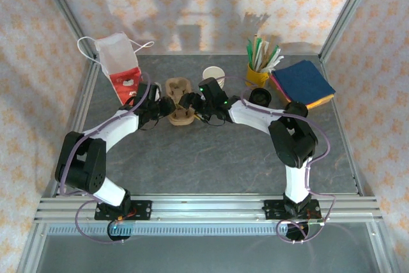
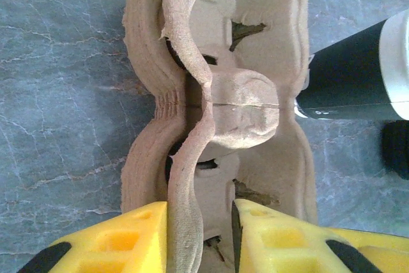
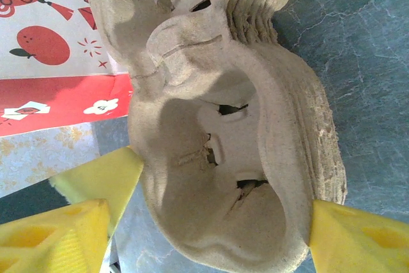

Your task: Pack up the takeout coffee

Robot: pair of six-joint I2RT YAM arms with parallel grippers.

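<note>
Item one, takeout coffee (image 1: pixel 214 74): paper cup, pale upper part and black lower part, standing upright on the grey table (image 1: pixel 211 158) just behind my right gripper (image 1: pixel 190 101) and just beside the far rim of the carriers; my left wrist camera shows its side (image 2: pixel 348 78). What it holds I cannot tell. Item two, stack of pulp cup carriers (image 1: pixel 180 101): nested, lying mid-table between my two grippers, the wells in view bare pulp. My right gripper (image 3: pixel 227 187) is spread wide across one well of the stack (image 3: pixel 217 158), a fingertip against each outer wall, clamping it. Item three, top carrier (image 2: pixel 192 94): its long rim is peeled up from the stack, and my left gripper (image 2: pixel 200 222) is closing on that rim; the same gripper shows from above (image 1: pixel 161 105). Item four, paper bag (image 1: pixel 119 62): red and white, with cord handles, upright at the back left, contents not visible; its printed side (image 3: pixel 57 100) is to the left of the stack. Item five, yellow mug (image 1: pixel 257 76) at the back right, holding sticks (image 1: pixel 263 54). Item six, black lid (image 1: pixel 260 96), near the mug. Item seven, blue and yellow napkins (image 1: pixel 301 81), stacked right of the mug.
</note>
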